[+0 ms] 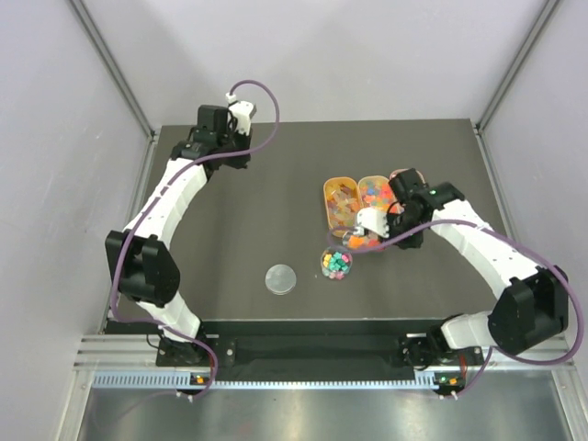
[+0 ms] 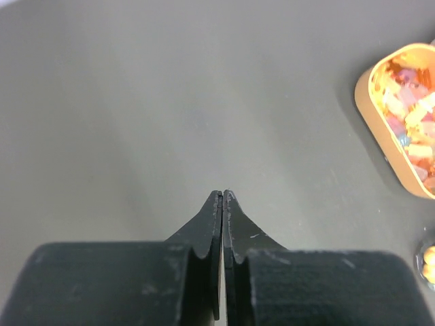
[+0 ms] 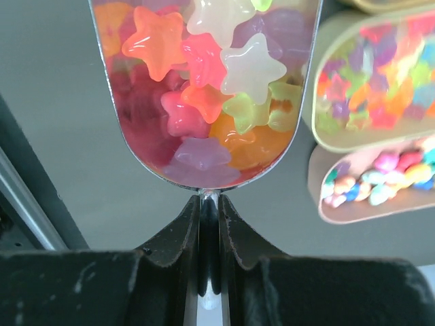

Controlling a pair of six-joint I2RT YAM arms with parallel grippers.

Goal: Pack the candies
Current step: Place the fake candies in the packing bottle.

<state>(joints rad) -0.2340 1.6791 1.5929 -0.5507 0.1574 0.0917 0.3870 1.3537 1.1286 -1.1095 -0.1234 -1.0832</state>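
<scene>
My right gripper (image 3: 209,197) is shut on the thin handle of a metal scoop (image 3: 136,146). The scoop is heaped with star-shaped candies (image 3: 204,88) in pink, orange, white, purple and green. In the top view the scoop (image 1: 356,241) hangs just above and right of a small clear dish (image 1: 336,265) that holds colourful candies. Orange oval trays (image 1: 329,207) of candies lie beside it. The trays also show in the right wrist view (image 3: 314,115). My left gripper (image 2: 222,193) is shut and empty, far off at the back left (image 1: 220,138).
A clear round lid (image 1: 281,278) lies flat left of the dish. The left wrist view shows one orange tray (image 2: 370,102) at its right edge and the dish (image 2: 428,261) at the lower right. Grey walls enclose the dark table (image 1: 230,230).
</scene>
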